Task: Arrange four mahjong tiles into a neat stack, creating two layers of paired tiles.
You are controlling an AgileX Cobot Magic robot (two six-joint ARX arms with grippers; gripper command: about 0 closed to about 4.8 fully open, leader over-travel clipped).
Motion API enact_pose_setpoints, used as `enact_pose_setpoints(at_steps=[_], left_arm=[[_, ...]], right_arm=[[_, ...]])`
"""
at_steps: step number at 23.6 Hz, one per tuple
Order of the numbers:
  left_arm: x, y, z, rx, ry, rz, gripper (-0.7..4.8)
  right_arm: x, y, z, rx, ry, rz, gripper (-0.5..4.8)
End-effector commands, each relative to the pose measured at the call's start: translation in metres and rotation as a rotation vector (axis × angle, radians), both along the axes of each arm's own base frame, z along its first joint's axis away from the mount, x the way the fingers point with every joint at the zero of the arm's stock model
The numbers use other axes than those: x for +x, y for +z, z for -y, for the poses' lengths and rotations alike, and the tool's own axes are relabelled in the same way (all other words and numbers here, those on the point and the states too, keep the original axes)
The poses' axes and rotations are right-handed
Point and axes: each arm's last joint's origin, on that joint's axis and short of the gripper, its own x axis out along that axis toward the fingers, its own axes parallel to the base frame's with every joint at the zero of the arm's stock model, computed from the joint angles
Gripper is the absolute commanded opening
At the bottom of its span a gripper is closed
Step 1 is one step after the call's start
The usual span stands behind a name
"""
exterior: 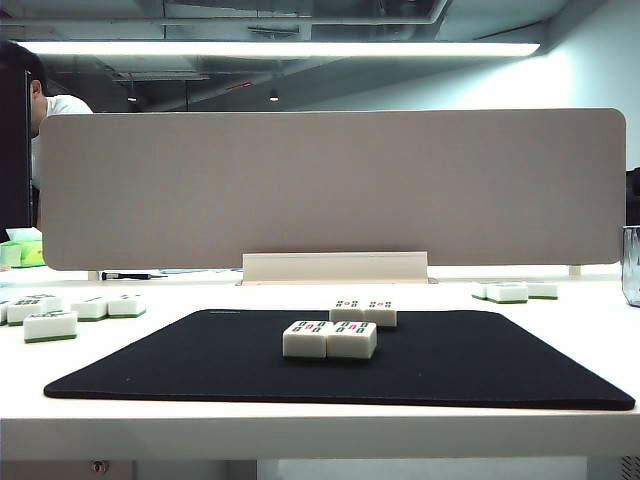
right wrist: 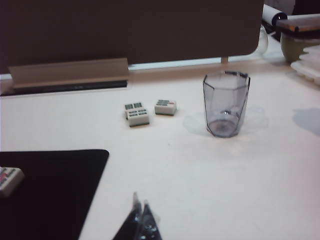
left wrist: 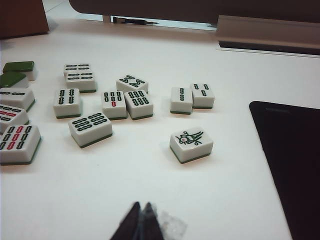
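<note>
Task status: not started. No tile was stacked; both layers remained to be built.

On the white table, left of the black mat, a loose group of spare tiles lay scattered. The left wrist view showed about fourteen, two of them green side up at the frame edge. The left gripper hung above bare table near this group, fingers pressed together, holding nothing.

On the mat, the four mahjong tiles lay flat, faces up, in two pairs: a front pair touching side by side, and a rear pair just behind, shifted right. All four sat in a single layer.

Right of the mat lay three further spare tiles, two touching and one just beside. One clear tumbler stood upright near them. The right gripper hung above bare table beside the mat's corner, fingers together, empty.
</note>
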Motion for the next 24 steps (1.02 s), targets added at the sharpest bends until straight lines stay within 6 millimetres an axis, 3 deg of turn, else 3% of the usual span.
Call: enact_pose_setpoints(at_steps=[1, 10, 15, 24], left_arm=[[0.000, -0.002, 0.000, 0.001, -0.001, -0.014, -0.06], [0.000, -0.001, 0.000, 0.000, -0.001, -0.012, -0.05], [0.000, -0.001, 0.000, -0.042, 0.006, -0.011, -0.06], [0.000, -0.001, 0.000, -0.089, 0.015, -0.010, -0.05]], right_arm=[[-0.010, 0.023, -0.001, 0.005, 0.051, 0.044, -0.01], [-0.058, 0.082, -0.004, 0.018, 0.222, 0.035, -0.01], [-0.079, 0.099, -0.005, 0.026, 0.296, 0.023, -0.01], [-0.115, 0.112, -0.008, 0.106, 0.453, -0.079, -0.01]])
